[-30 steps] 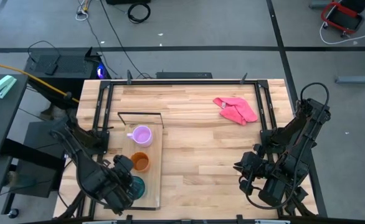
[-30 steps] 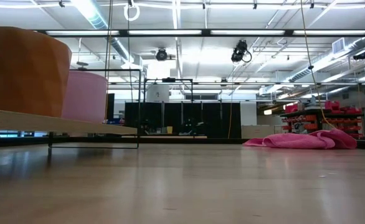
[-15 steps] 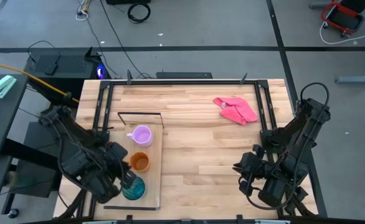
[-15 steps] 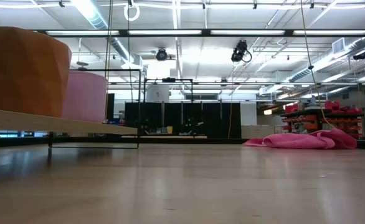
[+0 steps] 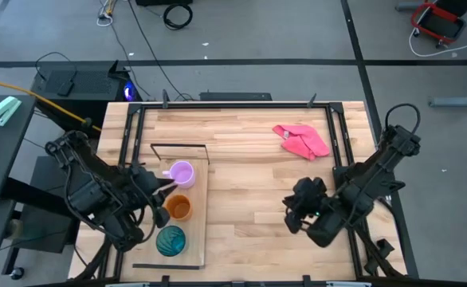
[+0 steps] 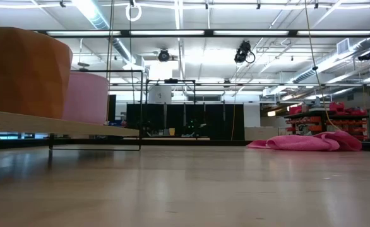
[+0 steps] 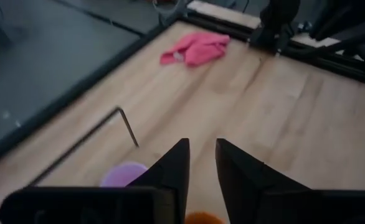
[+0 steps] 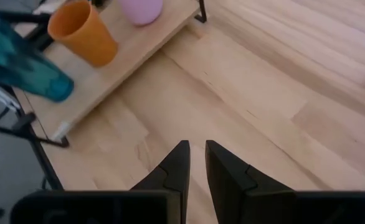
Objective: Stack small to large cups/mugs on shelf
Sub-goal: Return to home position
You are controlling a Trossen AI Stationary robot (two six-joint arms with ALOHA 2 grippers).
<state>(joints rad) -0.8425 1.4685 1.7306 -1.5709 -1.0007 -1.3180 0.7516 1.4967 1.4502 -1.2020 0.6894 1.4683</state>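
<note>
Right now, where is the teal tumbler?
In the high view the teal tumbler stands on the shelf at the table's left side, at the near end of the row, right beside the orange mug.

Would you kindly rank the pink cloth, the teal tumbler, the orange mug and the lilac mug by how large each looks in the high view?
1. Crumpled pink cloth.
2. Translucent teal tumbler.
3. Small lilac mug with handle and orange mug: alike from above, so I will not rank them.
</note>
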